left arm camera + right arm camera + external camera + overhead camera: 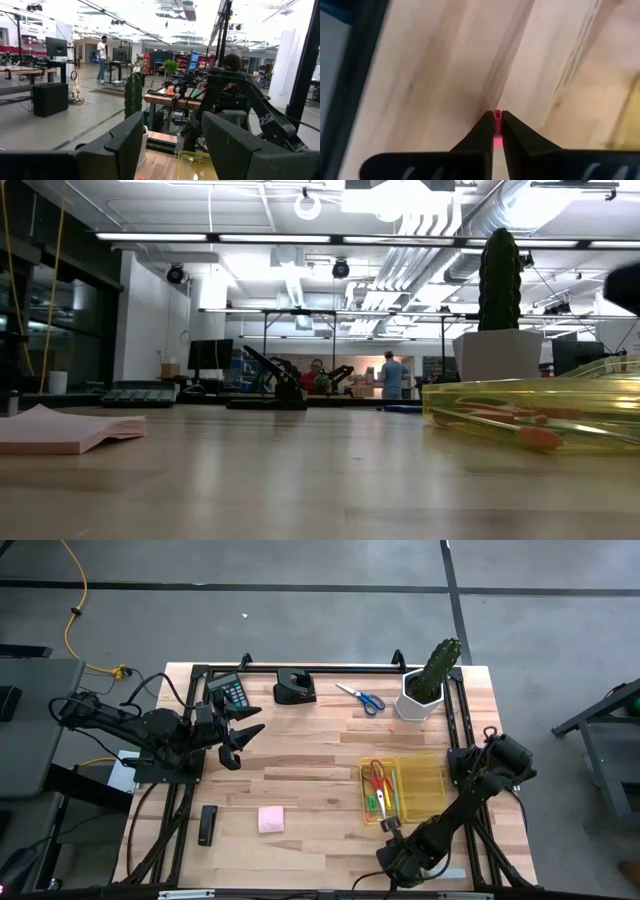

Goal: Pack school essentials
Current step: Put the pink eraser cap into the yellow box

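A clear yellow tray [425, 780] lies on the table's right side. It holds red-handled scissors [375, 777] and thin pens [384, 802]. Blue-handled scissors [362, 697] lie near the far edge, with a tiny red bit [392, 726] nearer. The pink sticky pad [270, 819] [60, 430] lies flat near the near edge. My right gripper [390, 828] [497, 131] is at the tray's near left corner, shut on a small red piece. My left gripper [240, 740] [167, 145] hangs open over the table's left part, touching nothing. My right gripper pinches a small red piece [497, 118] between its two fingertips, only at their free ends. The fingers point down at the bare wood beside the tray. How much of the piece lies behind the fingers is hidden by them.
A green cactus in a white pot [428, 682] [498, 290] stands at the far right. A calculator [230, 692] and a black holder [295, 688] sit along the far edge, and a black bar [207, 825] lies near left. Bare wood spreads across the table's middle.
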